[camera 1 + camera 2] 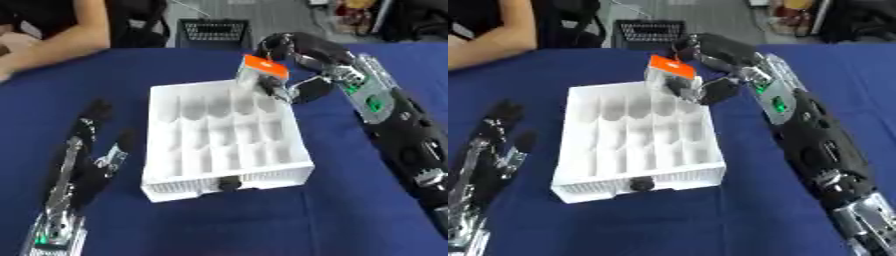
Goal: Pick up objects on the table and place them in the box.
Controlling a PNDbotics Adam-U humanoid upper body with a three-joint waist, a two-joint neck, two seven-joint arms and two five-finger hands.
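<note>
Overhead, right hand point(297, 65) fingers pinching an orange-topped packet point(261, 74) over the white box point(227, 177), left hand point(83, 150) fingers straight.

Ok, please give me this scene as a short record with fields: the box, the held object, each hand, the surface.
box: white box with many compartments, dark knob at its front
held object: small clear packet with orange top, above the box's far right corner
right hand: curled round the packet
left hand: open, resting left of the box
surface: blue tablecloth

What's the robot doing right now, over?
Right hand fingers pinching orange-topped packet over white box far corner. Left hand open, idle. Nothing in the way.
</note>
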